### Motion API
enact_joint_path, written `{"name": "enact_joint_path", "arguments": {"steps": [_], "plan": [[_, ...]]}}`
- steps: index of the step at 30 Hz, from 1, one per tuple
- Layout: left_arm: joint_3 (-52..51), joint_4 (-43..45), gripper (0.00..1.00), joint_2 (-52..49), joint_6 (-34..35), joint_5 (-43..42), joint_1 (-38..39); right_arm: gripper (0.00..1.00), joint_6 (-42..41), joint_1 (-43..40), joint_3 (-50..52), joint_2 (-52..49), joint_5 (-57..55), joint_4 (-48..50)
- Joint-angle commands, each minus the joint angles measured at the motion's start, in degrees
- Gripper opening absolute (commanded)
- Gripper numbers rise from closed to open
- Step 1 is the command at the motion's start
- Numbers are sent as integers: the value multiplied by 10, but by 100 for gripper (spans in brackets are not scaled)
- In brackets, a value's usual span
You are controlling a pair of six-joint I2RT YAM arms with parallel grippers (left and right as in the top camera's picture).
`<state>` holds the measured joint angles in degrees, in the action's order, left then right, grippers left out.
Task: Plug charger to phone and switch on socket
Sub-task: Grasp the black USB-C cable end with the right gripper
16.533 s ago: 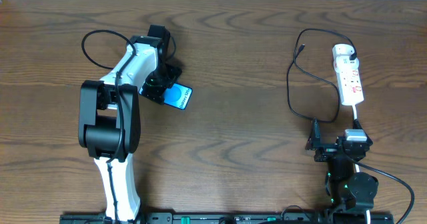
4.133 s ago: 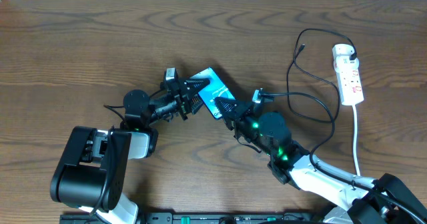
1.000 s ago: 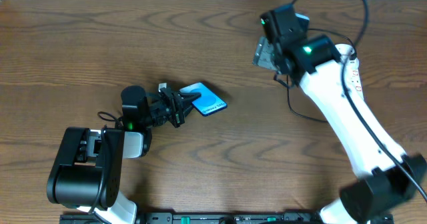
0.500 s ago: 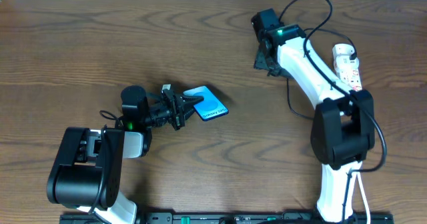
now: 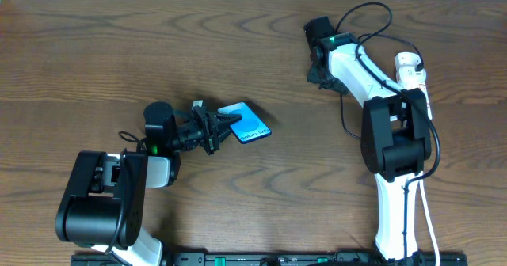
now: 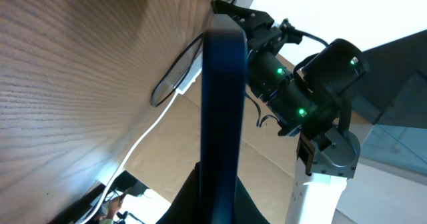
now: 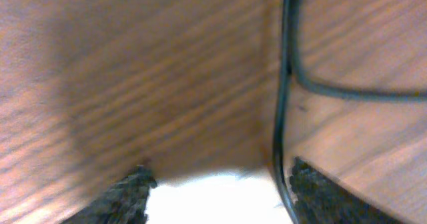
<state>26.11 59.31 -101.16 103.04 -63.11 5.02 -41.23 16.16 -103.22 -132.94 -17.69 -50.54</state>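
The phone (image 5: 247, 124), cyan screen up, hangs tilted over the table's middle, and my left gripper (image 5: 224, 127) is shut on its left end. In the left wrist view the phone (image 6: 220, 111) shows edge-on as a dark bar between the fingers. My right gripper (image 5: 318, 74) points down at the table near the back, open. In the right wrist view the charger (image 7: 283, 84), a thin black cable, runs just inside the right finger (image 7: 320, 194); its tip is hidden. The white socket (image 5: 409, 62) lies at the far right, partly behind my right arm.
The charger's cable (image 5: 345, 115) loops on the wood below the right arm. A white cord (image 5: 428, 218) trails from the socket toward the table's front edge. The right arm's own black wire arches above it at the back.
The right arm has swung down and in toward the cable, and its jaws have narrowed somewhat. The left arm and phone have risen and moved toward the middle.
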Motion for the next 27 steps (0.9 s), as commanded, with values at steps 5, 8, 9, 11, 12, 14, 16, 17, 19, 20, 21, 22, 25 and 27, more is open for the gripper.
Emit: {"name": "enact_joint_path", "arguments": {"steps": [5,8,9,11,12,14,16,17,19,20,21,22,25,27], "plan": [[10,5,7,5,-10,-18,-2,51,107,-3,17,-67,141,30],[10,5,7,5,-10,-18,-2,37,199,1,17,-67,228,28],[10,5,8,5,-10,-18,-2,33,235,4,17,-67,257,24],[10,5,8,5,-10,-18,-2,30,315,12,17,-67,313,4],[10,5,7,5,-10,-18,-2,29,341,18,17,-67,324,-12],[10,5,8,5,-10,-18,-2,27,389,32,17,-67,323,-56],[10,5,8,5,-10,-18,-2,27,428,48,17,-67,322,-114],[10,5,7,5,-10,-18,-2,30,440,58,18,-67,321,-151],[10,5,7,5,-10,-18,-2,40,439,76,18,-67,310,-184],[10,5,7,5,-10,-18,-2,46,439,81,18,-67,304,-186],[10,5,8,5,-10,-18,-2,53,434,89,18,-67,293,-185],[10,5,8,5,-10,-18,-2,56,424,95,18,-67,275,-179],[10,5,8,5,-10,-18,-2,66,343,108,18,-67,177,-148],[10,5,8,5,-10,-18,-2,73,286,110,18,-67,127,-132]]}}
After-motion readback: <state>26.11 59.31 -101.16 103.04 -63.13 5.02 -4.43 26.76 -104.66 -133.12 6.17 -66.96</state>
